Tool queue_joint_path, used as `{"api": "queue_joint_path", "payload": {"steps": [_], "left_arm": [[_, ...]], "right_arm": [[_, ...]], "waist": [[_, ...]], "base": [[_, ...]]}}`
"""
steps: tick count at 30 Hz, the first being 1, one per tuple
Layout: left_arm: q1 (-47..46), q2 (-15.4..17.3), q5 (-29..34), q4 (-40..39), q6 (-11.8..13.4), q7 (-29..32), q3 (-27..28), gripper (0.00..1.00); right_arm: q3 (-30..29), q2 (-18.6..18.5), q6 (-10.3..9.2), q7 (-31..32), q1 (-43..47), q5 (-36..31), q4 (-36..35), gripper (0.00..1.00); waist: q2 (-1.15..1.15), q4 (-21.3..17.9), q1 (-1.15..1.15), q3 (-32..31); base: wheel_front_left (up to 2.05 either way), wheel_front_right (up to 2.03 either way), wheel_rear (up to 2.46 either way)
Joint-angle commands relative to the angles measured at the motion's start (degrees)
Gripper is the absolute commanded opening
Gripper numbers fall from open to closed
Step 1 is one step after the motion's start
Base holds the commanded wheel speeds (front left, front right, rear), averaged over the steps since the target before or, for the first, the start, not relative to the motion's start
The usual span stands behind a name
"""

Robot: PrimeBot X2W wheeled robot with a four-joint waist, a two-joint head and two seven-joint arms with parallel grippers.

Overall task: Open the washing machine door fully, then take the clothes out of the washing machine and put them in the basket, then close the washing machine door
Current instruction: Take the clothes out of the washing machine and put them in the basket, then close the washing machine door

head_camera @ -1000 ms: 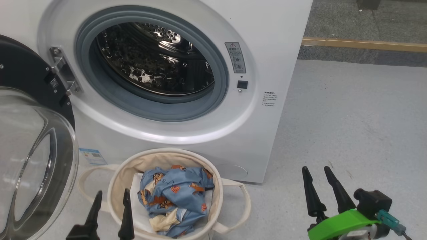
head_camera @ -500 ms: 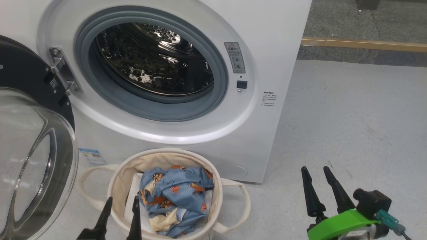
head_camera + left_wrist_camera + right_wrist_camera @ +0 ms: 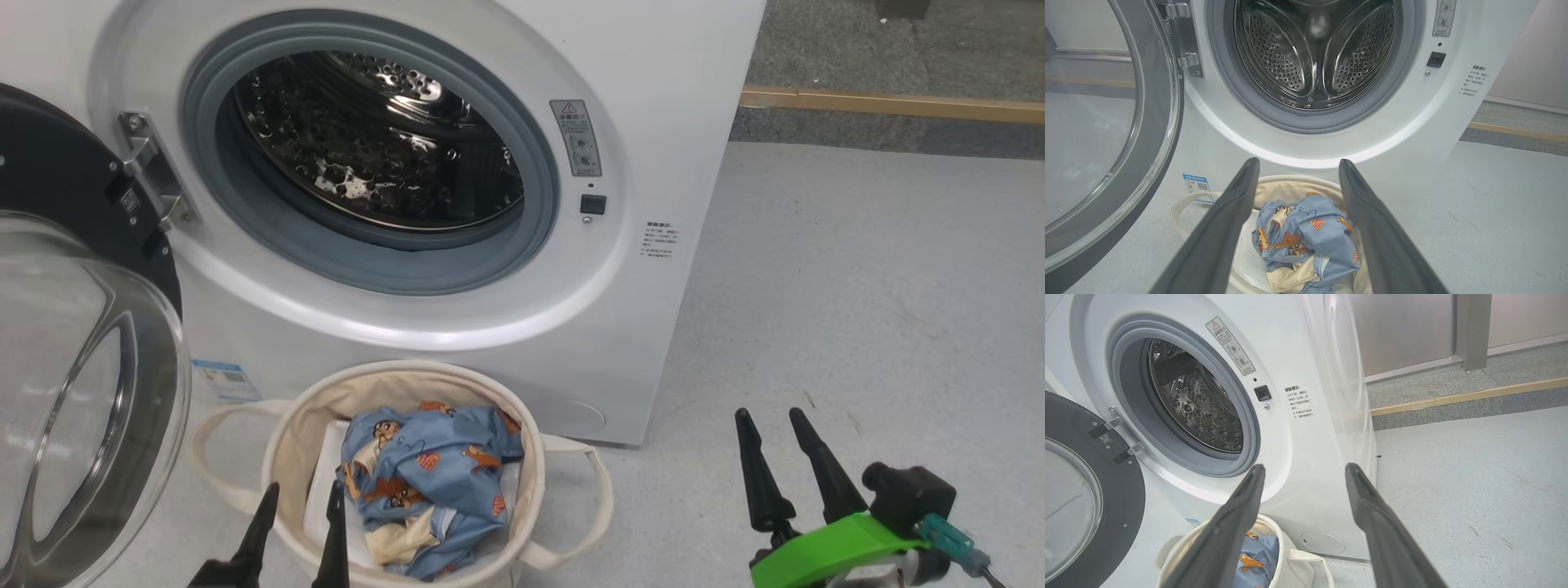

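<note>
Left gripper (image 3: 302, 487) has slid toward 3 o'clock in the head view, and its tips now show against the 8 o'clock side of the basket (image 3: 384, 390). Right gripper (image 3: 768, 413) hasn't budged, parked over the floor (image 3: 857, 286) at 4 o'clock of the washing machine (image 3: 653, 82). Both have fingers spread apart, nothing in either. Door (image 3: 49, 163) hangs wide on its hinge at 9 o'clock of the opening, so step one looks done. Drum (image 3: 375, 139) shows bare metal, no fabric that I can see. Clothes (image 3: 433, 482) sit bunched in the basket on a white liner, at 6 o'clock below the opening, so unloading looks finished. What's left is shutting the door, and the left gripper is the nearer one.
</note>
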Motion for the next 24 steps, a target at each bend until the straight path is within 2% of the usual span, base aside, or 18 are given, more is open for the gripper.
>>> {"api": "queue_joint_path", "payload": {"steps": [1, 13, 24], "left_arm": [[-2.0, 0.0, -0.5, -1.7, -0.4, -0.3, 2.0, 1.0], [-2.1, 0.0, -0.4, -1.4, -0.7, -0.3, 2.9, 1.0], [-2.4, 0.0, -0.8, -1.0, 0.1, -0.3, 2.8, 1.0]], "right_arm": [[1.5, 0.1, 0.01, -0.7, -1.1, 0.5, -1.6, 1.0], [1.5, 0.1, 0.01, -0.7, -1.2, 0.7, -1.5, 1.0], [1.5, 0.1, 0.01, -0.7, -1.4, 0.7, -1.5, 1.0]], "waist": [[0.0, -0.1, 0.0, 0.0], [0.0, -0.6, 0.0, 0.2], [0.0, -0.6, 0.0, 0.6]], "base": [[0.0, 0.0, 0.0], [0.0, 0.0, 0.0], [-0.19, 0.09, 0.1]]}}
